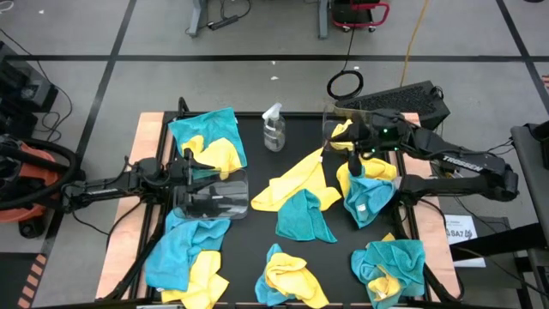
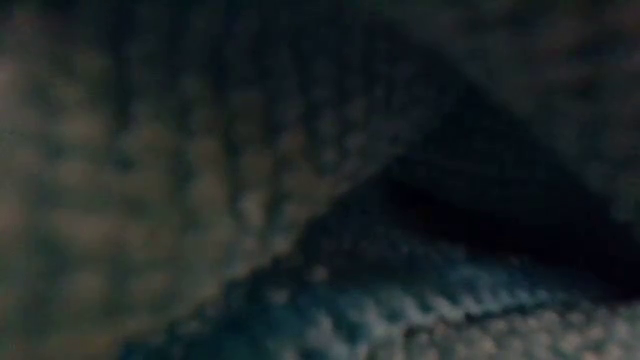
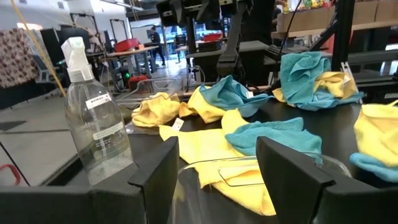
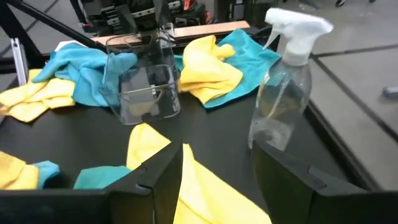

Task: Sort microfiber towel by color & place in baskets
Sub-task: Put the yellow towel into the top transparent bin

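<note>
Low view smothered by blurred cloth (image 2: 300,200) against the lens; nothing else readable. Counter's (image 1: 257,227) near edge cut off overhead, cropping the front towels (image 1: 292,279). Left basket (image 1: 210,193) partly covered by the left hand (image 1: 190,163).

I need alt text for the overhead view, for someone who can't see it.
Yellow and blue cloths lie in mixed heaps across a black table. The left claw hovers over a clear bin at the left side; the right claw hovers near another clear bin. A spray bottle stands at the back.
</note>
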You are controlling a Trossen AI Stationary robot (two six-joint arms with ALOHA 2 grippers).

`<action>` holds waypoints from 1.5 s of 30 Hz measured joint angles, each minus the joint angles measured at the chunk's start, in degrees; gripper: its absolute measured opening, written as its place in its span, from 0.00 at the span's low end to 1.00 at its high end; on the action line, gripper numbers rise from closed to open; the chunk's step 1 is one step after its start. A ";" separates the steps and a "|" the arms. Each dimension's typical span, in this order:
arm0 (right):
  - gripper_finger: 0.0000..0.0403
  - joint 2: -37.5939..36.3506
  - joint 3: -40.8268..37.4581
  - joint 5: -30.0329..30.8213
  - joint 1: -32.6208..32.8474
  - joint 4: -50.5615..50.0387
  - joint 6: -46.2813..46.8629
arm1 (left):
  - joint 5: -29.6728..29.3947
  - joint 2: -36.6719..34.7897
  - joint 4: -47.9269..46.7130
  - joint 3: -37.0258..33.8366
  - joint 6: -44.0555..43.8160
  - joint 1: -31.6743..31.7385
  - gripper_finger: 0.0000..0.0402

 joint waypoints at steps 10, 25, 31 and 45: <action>0.46 5.74 0.00 0.03 0.50 6.47 5.25 | 0.00 -0.01 0.00 0.00 3.24 0.02 0.55; 0.46 12.48 -0.02 3.11 0.46 8.31 11.68 | 0.00 -0.01 0.00 0.00 3.02 0.02 0.55; 0.46 14.80 -0.02 2.53 1.44 8.22 11.28 | 0.00 0.00 0.00 0.00 3.00 0.01 0.55; 0.46 21.31 -0.04 -2.54 9.88 7.72 -3.09 | 0.00 0.00 0.00 0.00 2.95 0.02 0.55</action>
